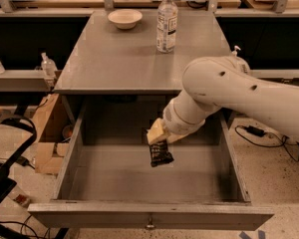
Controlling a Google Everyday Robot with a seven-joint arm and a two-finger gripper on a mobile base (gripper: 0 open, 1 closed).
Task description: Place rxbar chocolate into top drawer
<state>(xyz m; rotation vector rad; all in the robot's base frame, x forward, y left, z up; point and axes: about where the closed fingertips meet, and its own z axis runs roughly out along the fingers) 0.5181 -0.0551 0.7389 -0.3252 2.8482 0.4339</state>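
The top drawer (79, 148) is pulled wide open below the grey cabinet top, its front panel and small knob (149, 225) nearest the camera. My gripper (158, 137) hangs inside the drawer's opening, near its middle, above the drawer floor. It is shut on the rxbar chocolate (161, 154), a small dark glossy bar that hangs down from the fingers, tilted, just above the drawer floor.
On the cabinet top (114, 59) stand a clear water bottle (167, 21) and a white bowl (125, 18) at the back. My white arm (239, 93) reaches in from the right over the drawer's right side. Cardboard boxes (45, 133) and cables lie on the floor at the left.
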